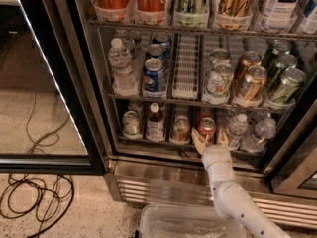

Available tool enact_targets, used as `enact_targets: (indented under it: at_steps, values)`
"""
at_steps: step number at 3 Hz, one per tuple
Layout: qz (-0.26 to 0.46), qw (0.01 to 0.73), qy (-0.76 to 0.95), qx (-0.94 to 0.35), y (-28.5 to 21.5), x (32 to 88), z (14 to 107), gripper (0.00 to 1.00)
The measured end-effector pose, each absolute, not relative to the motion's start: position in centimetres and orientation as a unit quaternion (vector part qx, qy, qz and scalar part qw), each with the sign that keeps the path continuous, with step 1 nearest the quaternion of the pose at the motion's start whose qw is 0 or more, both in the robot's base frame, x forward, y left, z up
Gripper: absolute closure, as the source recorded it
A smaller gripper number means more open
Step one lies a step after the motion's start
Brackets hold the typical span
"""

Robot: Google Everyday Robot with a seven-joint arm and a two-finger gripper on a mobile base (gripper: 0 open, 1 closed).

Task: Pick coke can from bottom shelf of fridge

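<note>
Coke can (pixel 206 129) on bottom shelf (pixel 163 144), spread pincer (pixel 210 139) just below.

The 1 camera looks down and forward at close range into the open fridge (pixel 163 190), framing 3 racks (pixel 188 102) and the floor (pixel 99 217) beside it. The arm (pixel 233 202) enters from the lower right, its gripper (pixel 210 140) spread at the bottom shelf (pixel 153 144) before the coke can (pixel 206 128).

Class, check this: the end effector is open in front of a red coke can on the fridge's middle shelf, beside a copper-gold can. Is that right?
Wrong shelf. In the camera view, the open end effector sits in front of the coke can on the fridge's bottom shelf, beside the copper-gold can.
</note>
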State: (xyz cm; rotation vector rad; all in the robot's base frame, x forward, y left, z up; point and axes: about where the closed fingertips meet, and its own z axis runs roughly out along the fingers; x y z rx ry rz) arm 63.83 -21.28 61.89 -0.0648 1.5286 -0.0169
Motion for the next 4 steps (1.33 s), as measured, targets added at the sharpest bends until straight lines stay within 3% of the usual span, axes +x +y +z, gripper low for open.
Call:
enact_targets:
  at_steps: [2,4]
  values:
    - [0.001,0.734,0.679,-0.019,-19.34,66.02,61.85,0.31]
    - [0.001,0.734,0.679,-0.019,-19.34,66.02,61.86,0.73]
